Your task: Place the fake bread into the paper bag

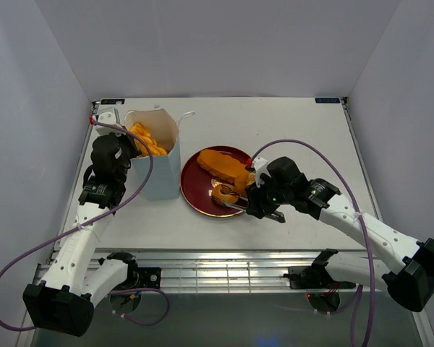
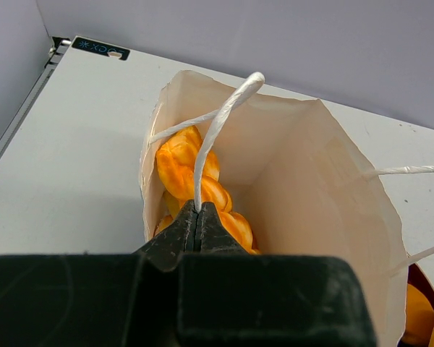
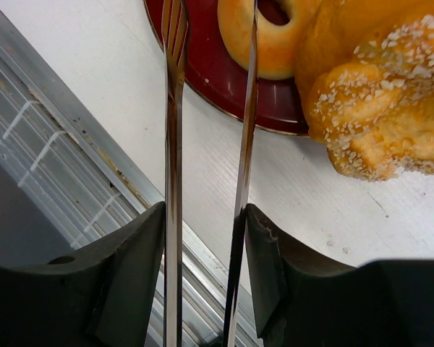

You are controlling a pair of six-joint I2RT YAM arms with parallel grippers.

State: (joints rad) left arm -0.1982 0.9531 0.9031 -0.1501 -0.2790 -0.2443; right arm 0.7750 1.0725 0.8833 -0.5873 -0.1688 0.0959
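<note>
the small light blue paper bag is showing a matt, faintly creased inside, and its twisted white cord handle is looking fibrous. the twisted orange toy bread is shining like glossy plastic. the round dark red plate is gleaming smooth, while the golden seeded toy pastry is looking rough and grainy. the pair of thin metal blades is glinting mirror-bright over the white matt surface. the right pincer is looking like matt black plastic.

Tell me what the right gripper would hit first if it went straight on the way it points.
Probably the ring-shaped roll on the dark red plate; the tongs in the right gripper already reach over the rim beside it, though depth is unclear.
</note>
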